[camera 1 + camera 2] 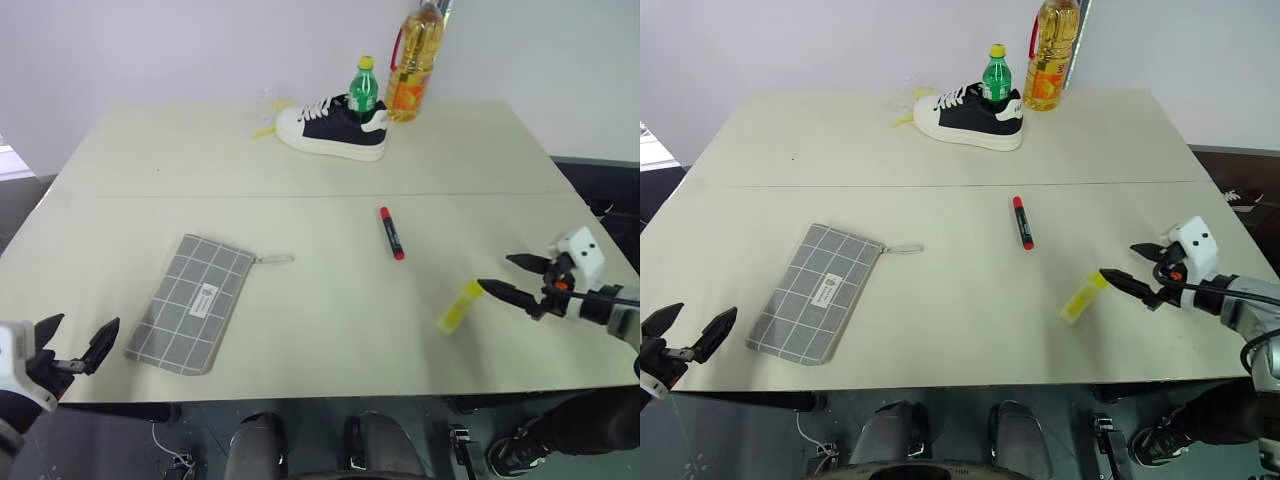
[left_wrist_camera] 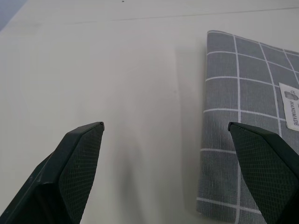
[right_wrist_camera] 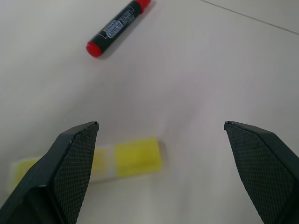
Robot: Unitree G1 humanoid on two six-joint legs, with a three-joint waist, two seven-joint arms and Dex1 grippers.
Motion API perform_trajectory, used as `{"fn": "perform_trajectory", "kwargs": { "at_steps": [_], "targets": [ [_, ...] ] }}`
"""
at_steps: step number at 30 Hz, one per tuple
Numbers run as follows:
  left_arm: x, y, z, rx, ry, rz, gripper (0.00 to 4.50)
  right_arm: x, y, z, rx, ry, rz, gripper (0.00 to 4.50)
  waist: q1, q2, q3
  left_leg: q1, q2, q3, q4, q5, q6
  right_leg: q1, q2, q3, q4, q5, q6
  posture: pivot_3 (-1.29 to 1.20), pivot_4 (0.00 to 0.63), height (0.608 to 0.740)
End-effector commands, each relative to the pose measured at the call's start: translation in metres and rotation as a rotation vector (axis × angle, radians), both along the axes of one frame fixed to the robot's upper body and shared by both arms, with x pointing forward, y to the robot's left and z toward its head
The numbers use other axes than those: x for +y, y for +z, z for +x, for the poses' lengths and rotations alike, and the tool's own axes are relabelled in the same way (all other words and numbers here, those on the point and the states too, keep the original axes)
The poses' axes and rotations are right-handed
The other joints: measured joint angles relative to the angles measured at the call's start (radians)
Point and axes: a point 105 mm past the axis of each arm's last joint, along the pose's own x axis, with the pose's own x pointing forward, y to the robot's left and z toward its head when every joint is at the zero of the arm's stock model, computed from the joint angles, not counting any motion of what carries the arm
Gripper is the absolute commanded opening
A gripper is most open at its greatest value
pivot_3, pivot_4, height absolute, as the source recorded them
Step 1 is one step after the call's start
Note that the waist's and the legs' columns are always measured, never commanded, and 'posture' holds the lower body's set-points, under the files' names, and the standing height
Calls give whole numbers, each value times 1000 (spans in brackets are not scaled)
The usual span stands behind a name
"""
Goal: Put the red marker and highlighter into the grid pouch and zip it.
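Observation:
The grey grid pouch (image 1: 192,303) lies flat at the front left of the table, its zip pull (image 1: 274,260) pointing right. A red marker (image 1: 391,233) with a black band rests near the table's middle. Right of it and nearer the front edge lies the yellow highlighter (image 1: 459,305). My right gripper (image 1: 509,278) is open just right of the highlighter, not touching it; the right wrist view has the highlighter (image 3: 114,160) near one finger and the marker (image 3: 119,27) beyond. My left gripper (image 1: 77,333) is open at the front left corner, just left of the pouch (image 2: 252,126).
A black and white shoe (image 1: 333,127) stands at the table's back, with yellow scraps (image 1: 264,131) beside it. A green bottle (image 1: 363,88) and a tall bottle of oil (image 1: 415,62) stand behind the shoe. A seam (image 1: 300,196) runs across the table.

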Motion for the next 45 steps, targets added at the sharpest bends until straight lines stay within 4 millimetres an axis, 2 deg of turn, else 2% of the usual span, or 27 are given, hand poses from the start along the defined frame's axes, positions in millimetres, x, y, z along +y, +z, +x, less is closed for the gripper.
{"fn": "perform_trajectory", "kwargs": {
  "at_steps": [1,7,12,16,18,20,21,24,27,30,34,38,39,41,45],
  "targets": [
    [-4,7,1,-28,-23,22,4500,-11,6,4,-47,7,-16,4463,0,0,0,0,0,0,0,0,0,0,0,0,0,0,0,0,150,705],
    [-3,7,2,-29,-10,10,4500,-15,7,16,-87,12,25,4463,-1,0,0,1,-1,0,0,0,0,1,0,0,0,0,0,0,150,705],
    [-7,7,4,-54,4,17,4500,5,14,34,-145,52,64,4463,-5,1,0,1,0,1,0,0,0,1,1,0,1,2,2,0,150,705],
    [-20,9,1,-114,5,18,4500,62,22,51,-177,197,105,4463,-6,1,0,1,0,2,0,0,0,2,1,0,1,2,3,0,150,705],
    [-27,10,0,-123,-15,31,4500,100,30,52,-218,295,162,4463,-7,1,0,1,0,2,0,0,0,2,1,0,2,2,3,0,150,705],
    [-28,10,-1,-119,-33,51,4500,128,33,51,-219,368,199,4463,-3,1,0,1,0,2,0,0,0,2,1,0,3,3,3,0,150,705],
    [-29,9,-1,-107,-49,76,4500,144,32,52,-217,399,212,4234,-2,1,0,1,0,1,0,0,0,0,1,0,4,3,3,0,150,705],
    [-32,6,-4,-77,-94,140,4500,194,27,53,-178,483,238,3097,-2,1,-1,1,0,1,0,0,0,-1,0,0,3,2,3,0,150,705],
    [-35,0,-10,-27,-145,185,4500,254,16,49,-170,588,203,1566,-5,0,-1,1,1,1,0,0,0,-1,0,0,3,2,2,0,150,705],
    [-36,-2,-18,-1,-177,188,4500,306,14,43,-162,648,222,33,-12,0,-1,0,1,2,0,0,0,-3,0,0,5,2,2,0,150,705],
    [-33,-5,-26,23,-179,296,4500,350,12,45,-162,654,191,33,-6,0,-1,-1,1,2,1,0,0,-5,0,0,9,2,3,0,150,705],
    [-39,-18,-41,89,-228,366,4500,393,-1,35,-96,706,126,33,-10,-3,-3,-1,1,2,2,0,0,-5,-1,0,10,1,0,0,150,705],
    [-40,-20,-44,98,-234,377,4500,400,-4,33,-95,712,107,33,-12,-3,-3,-1,2,2,2,0,0,-5,-1,0,10,1,0,0,150,705],
    [-40,-24,-47,108,-230,404,4500,409,-24,27,-10,714,38,33,-14,-3,-3,-1,2,2,2,0,-1,-6,-1,0,11,0,0,0,150,705],
    [-41,-29,-51,118,-239,457,4500,411,-41,29,50,670,-6,33,-11,-4,-3,-2,2,2,2,0,-1,-9,-2,0,13,0,0,0,150,705]
  ]
}}
